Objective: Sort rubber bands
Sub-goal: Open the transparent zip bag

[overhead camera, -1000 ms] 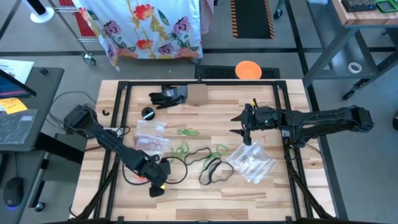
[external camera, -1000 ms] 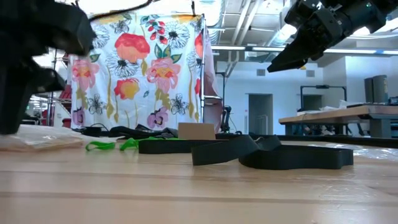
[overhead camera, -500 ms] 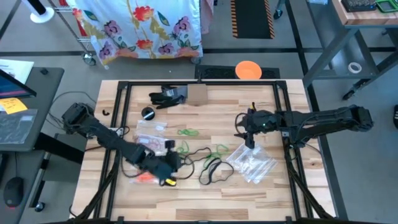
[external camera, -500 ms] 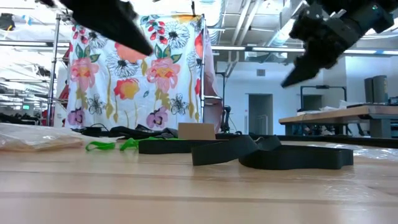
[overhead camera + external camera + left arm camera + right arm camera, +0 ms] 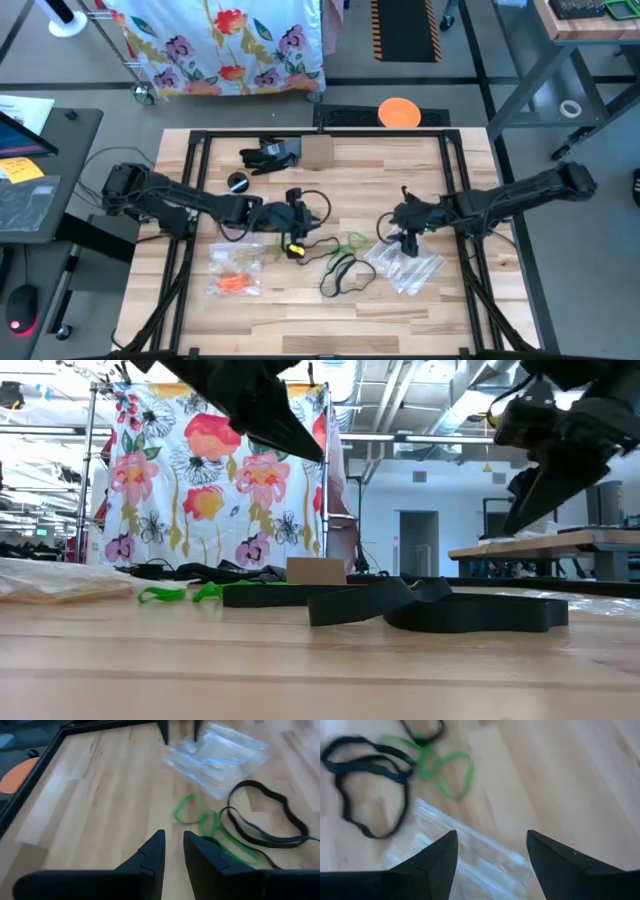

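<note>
Two dark robot arms work over a wooden counter [image 5: 460, 300] strewn with rubber bands. The left hand [image 5: 295, 245] hovers near mid-counter, its fingers [image 5: 150, 855] drawn close with only a narrow slit between them, and nothing is visible in that slit from its wrist view. Just beyond it lie the green rubber bands [image 5: 350, 243], a loose tangle of thin loops flat on the wood, their long axis running roughly across the counter toward the right arm. Beside them, toward the near edge, the black rubber bands [image 5: 340, 272] sprawl in larger loops, stretched the same way. The right hand [image 5: 408, 237] is poised directly over the edge of a clear plastic bag [image 5: 405, 265], its fingers [image 5: 435, 862] spread wide and holding nothing. On the left side, a second clear bag [image 5: 235, 278] holds a cluster of orange rubber bands [image 5: 236, 284]. A small cardboard box [image 5: 317, 150] and a black glove [image 5: 268, 154] sit at the far edge.
</note>
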{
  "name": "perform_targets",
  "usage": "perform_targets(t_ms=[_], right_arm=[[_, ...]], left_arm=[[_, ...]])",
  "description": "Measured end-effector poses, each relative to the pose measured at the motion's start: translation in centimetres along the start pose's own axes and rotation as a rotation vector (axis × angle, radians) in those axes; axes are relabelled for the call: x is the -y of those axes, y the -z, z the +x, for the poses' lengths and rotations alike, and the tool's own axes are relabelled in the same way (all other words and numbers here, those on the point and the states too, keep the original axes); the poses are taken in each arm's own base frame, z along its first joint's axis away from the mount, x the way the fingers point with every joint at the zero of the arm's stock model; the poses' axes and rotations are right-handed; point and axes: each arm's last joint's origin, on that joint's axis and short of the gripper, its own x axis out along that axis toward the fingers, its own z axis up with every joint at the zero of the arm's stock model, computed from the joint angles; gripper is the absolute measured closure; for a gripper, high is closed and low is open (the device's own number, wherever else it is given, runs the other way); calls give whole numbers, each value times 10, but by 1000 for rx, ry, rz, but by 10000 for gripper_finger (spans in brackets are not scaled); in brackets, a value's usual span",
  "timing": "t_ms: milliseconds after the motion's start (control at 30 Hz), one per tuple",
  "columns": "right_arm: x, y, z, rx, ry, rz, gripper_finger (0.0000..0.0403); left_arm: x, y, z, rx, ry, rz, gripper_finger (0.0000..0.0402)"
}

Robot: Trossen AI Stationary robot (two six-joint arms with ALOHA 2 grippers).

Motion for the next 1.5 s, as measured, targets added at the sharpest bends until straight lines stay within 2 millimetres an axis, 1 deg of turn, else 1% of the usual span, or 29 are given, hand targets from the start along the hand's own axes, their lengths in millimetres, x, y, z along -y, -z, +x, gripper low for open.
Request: perform_targets(t_ms=[133,267,367,433,567,633,733,867,1000,1067,1133,1233,1267,1367,1400,1500], right_arm=[[-6,9,6,38,-43,-134,173],[-10,14,10,91,-71,-207,182],[-11,14,16,133,-80,-226,197],[-10,16,21,107,-71,-231,208],[-9,17,38,67,-52,-223,228],[-8,16,48,65,-39,-211,234],[-5,14,60,9,-17,-194,238],[-6,19,73,-151,-68,-131,239],[-5,17,81,-202,-40,-135,245],[-5,14,83,-225,-28,-155,263],[-6,10,84,-249,-19,-168,298],[-9,-1,78,-279,-3,-190,373],[-11,-4,75,-288,6,-208,387],[-24,-20,63,-241,54,-237,393],[-28,-23,57,-240,80,-248,396],[-42,-21,39,-254,210,-304,400]], left_arm=[[-1,-3,1,34,6,56,338],[6,-4,-1,55,121,95,338],[14,-5,-3,67,161,129,338],[17,-4,-4,65,172,161,338],[21,-5,-5,71,179,169,338],[23,-5,-6,72,185,172,338],[25,-4,-7,65,192,178,338],[27,-2,-9,42,201,192,338],[29,1,-14,9,201,242,338],[27,-1,-17,16,183,242,338],[26,-1,-18,11,170,234,338],[25,-2,-21,14,161,219,338],[25,-2,-21,18,160,217,338],[25,-1,-21,5,159,210,338],[25,-1,-21,-2,158,205,338],[23,2,-25,-48,133,179,338]])
